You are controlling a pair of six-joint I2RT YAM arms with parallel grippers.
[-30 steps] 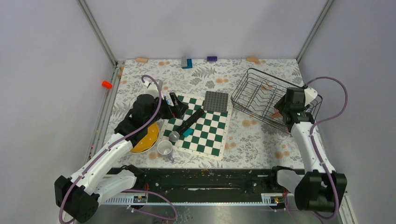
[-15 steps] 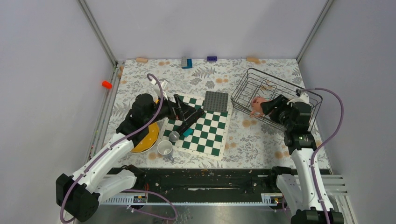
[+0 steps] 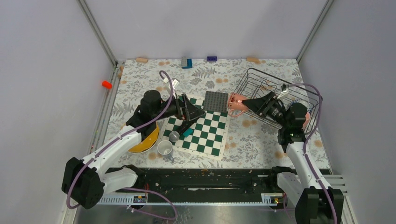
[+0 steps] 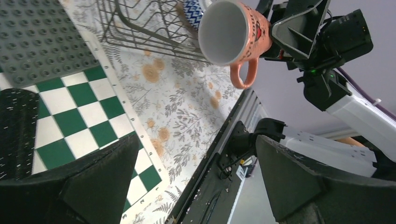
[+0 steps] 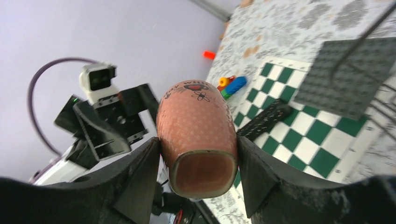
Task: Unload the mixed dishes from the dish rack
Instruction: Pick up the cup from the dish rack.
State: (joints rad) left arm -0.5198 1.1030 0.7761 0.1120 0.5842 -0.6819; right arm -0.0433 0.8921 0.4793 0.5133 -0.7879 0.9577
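My right gripper is shut on a pink mug and holds it in the air left of the black wire dish rack, base toward the wrist, mouth toward the left arm. In the right wrist view the fingers clamp the mug on both sides. My left gripper is open and empty over the chessboard, pointing at the mug a short way off. The yellow-orange plate and a grey mug lie on the table at the left.
The green-and-white chessboard carries a black stick with a silver head. A dark grey studded plate lies beside the rack. Small coloured blocks sit along the back edge. An orange piece sticks to the left wall.
My right gripper has lifted the pink mug out of the rack and carried it left toward the chessboard. My left gripper has risen and swung right toward the mug.
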